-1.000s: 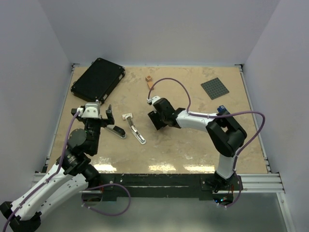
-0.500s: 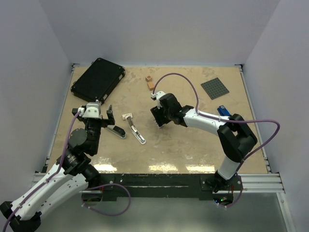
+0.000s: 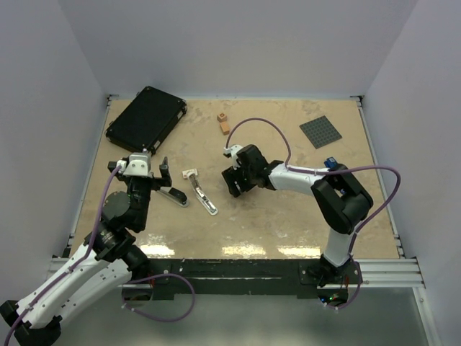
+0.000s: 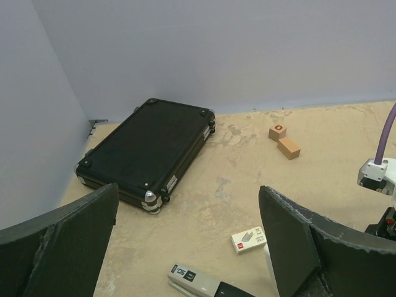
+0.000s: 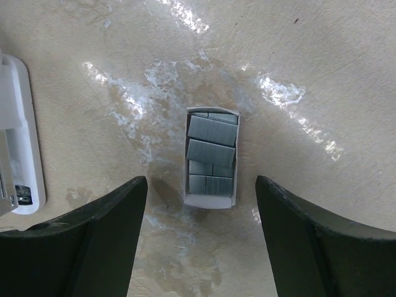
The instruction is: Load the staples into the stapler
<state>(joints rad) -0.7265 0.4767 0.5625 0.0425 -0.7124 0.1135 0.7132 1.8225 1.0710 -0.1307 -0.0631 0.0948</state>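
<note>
Grey staples (image 5: 211, 131) in white tray (image 5: 210, 202), right tool (image 5: 199, 182) spread astride, gap each side, left tool (image 4: 187, 192) spread wide.

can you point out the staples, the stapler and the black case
staples (image 5: 211, 152): right wrist view, on a grey strip in the middle of the pile
stapler (image 4: 198, 281): left wrist view, on its silver end by the bottom edge
black case (image 4: 145, 148): left wrist view, middle of its lid
</note>
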